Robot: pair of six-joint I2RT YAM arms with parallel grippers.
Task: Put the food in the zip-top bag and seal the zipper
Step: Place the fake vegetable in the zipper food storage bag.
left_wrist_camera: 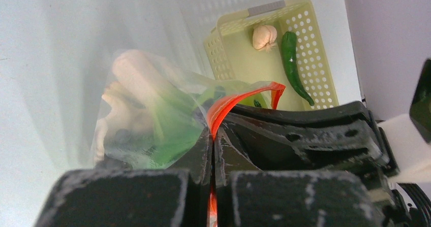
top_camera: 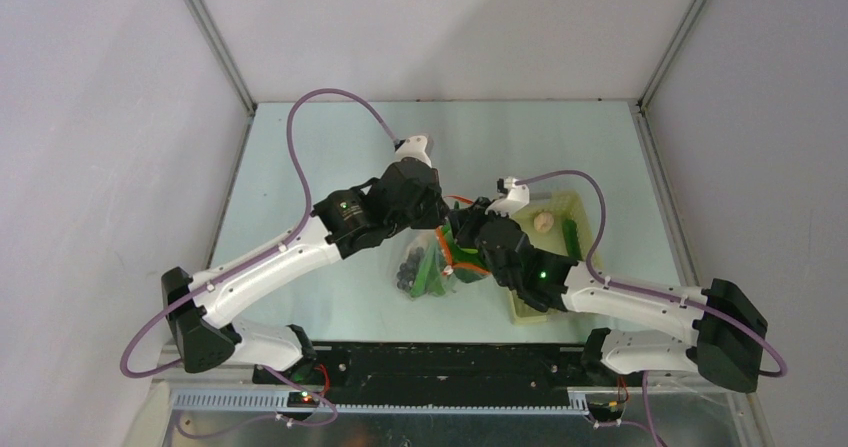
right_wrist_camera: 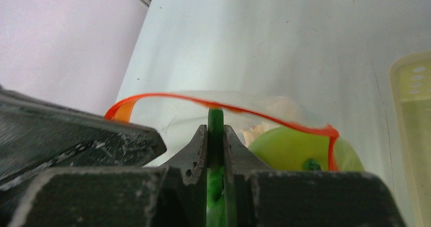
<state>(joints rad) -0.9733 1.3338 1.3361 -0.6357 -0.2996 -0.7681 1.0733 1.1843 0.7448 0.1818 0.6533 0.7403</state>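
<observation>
Zip-top bag (top_camera: 425, 272) lies crumpled on the table (top_camera: 300, 167) between the arms, just beside the yellow basket (left_wrist_camera: 228, 49), with its mouth open. Left gripper (left_wrist_camera: 212, 135) is clamped on the orange zipper (right_wrist_camera: 167, 96) strip, holding the rim up. Right gripper (right_wrist_camera: 215, 135) pinches what looks like a slim green pepper (right_wrist_camera: 215, 119) at the mouth. An apple (right_wrist_camera: 289, 146) sits inside already. Loading is the step in hand, I judge; next, push the pepper past the rim and let go. A second pepper (left_wrist_camera: 292, 64) and a garlic bulb (left_wrist_camera: 264, 36) wait in the basket. No readable writing shows anywhere.
</observation>
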